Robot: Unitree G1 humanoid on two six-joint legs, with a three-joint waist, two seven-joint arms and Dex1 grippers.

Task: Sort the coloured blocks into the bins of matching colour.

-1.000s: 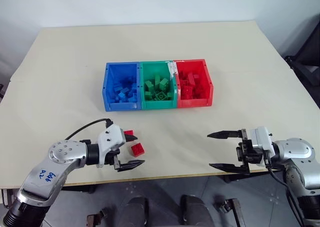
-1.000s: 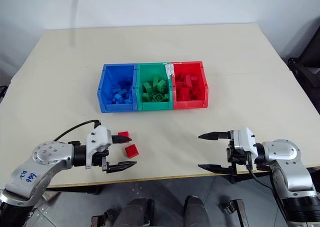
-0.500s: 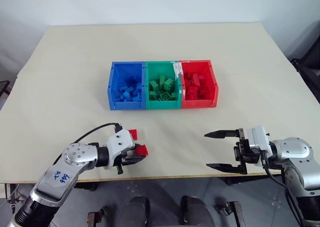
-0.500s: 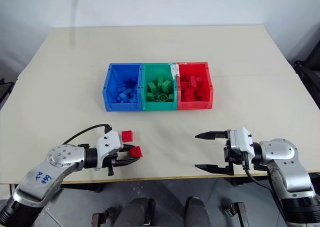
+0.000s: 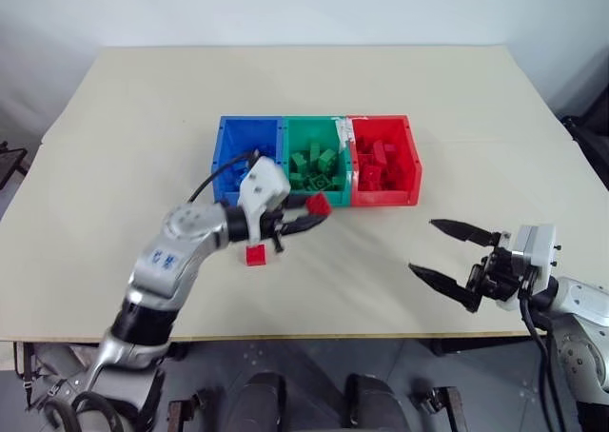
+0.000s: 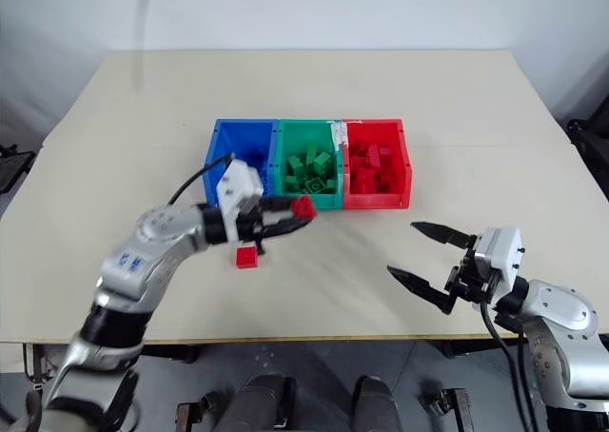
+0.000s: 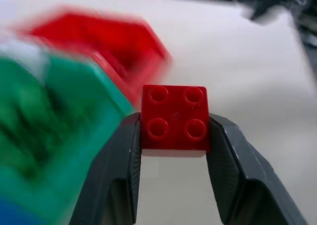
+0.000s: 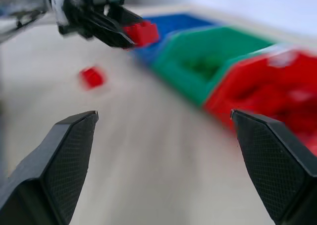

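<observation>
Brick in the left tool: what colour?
Red brick, clearest in the left wrist view.

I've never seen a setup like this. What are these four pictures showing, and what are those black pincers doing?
A two-armed robot stands at a beige table. Two pictures come from cameras in its head, looking down; the other two from cameras on its wrists. On the table sit three joined plastic bins: blue bin, green bin, red bin, each filled with toy bricks. The left gripper is shut on a small red studded brick, near the green bin's front. Another red brick lies on the table. The right gripper hangs open, holding nothing.
</observation>
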